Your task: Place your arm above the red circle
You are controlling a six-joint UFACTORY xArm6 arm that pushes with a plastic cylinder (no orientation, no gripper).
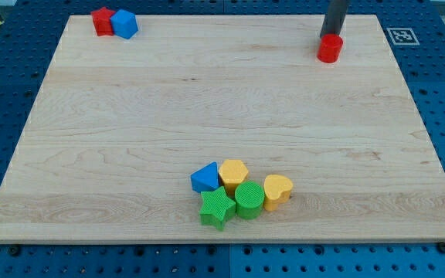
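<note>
Our rod comes down from the view's top right, and our tip (331, 35) sits right at the upper edge of the red circle (329, 49), touching it or very nearly so; we cannot tell which from this angle. The tool is a plain rod with nothing to open or close, and it holds nothing. The red circle stands near the table's (130, 123) top-right corner, well apart from everything else. Far across, in the top-left corner, a red block (102, 21) of unclear shape touches a blue block (124, 23). Near the view's bottom, a cluster packs together: a blue triangle (204, 178), a yellow hexagon, a yellow heart (277, 191), a green circle (249, 199) and a green star (217, 208). We judge the task close to done, since our tip is already just above the circle in the view. The risk lies in any further downward move in the view: it would shove the circle along the table instead of leaving it be. A sideways drift could also nudge it toward the near table edge on the right.
</note>
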